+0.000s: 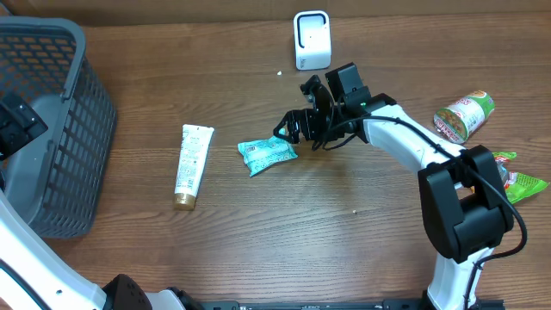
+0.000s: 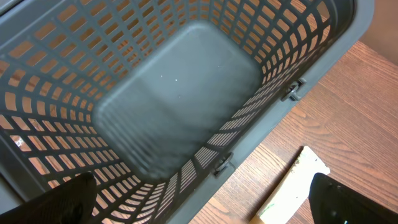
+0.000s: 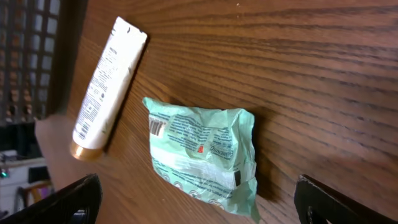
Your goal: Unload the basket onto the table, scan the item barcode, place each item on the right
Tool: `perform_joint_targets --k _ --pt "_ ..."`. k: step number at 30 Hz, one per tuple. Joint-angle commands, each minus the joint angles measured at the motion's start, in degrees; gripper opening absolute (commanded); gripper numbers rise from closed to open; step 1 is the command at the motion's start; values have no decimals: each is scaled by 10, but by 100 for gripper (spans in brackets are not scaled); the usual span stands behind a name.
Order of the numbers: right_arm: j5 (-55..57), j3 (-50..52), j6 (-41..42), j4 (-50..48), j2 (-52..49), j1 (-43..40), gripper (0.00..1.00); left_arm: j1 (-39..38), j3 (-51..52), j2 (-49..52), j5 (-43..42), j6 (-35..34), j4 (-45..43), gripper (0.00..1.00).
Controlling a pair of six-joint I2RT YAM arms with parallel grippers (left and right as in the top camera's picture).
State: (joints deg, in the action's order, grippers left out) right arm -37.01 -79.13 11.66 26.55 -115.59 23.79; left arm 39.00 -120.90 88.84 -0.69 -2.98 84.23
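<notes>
Packet, green and crumpled, lies flat on the table with a barcode showing on its upper face. The right gripper hangs just above the packet's right edge, fingers spread wide and holding nothing. A white scanner stands beyond the packet, and a tube lies to its left. The left gripper, also spread, hangs over a basket far left of the packet.

Left hand wide open, right hand likewise, arm outstretched
</notes>
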Motion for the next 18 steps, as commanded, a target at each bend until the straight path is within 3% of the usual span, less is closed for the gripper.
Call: perform_joint_targets --k 1,9,18 --pt "7 3 -69 -5 -23 10 98 0 -7 -4 -2 -4 -2 100" --pt "-12 3 -118 -13 -43 19 97 0 -7 -4 -2 -4 -2 100" --pt "-12 3 -117 -50 -71 39 92 0 -7 -4 -2 -4 -2 100"
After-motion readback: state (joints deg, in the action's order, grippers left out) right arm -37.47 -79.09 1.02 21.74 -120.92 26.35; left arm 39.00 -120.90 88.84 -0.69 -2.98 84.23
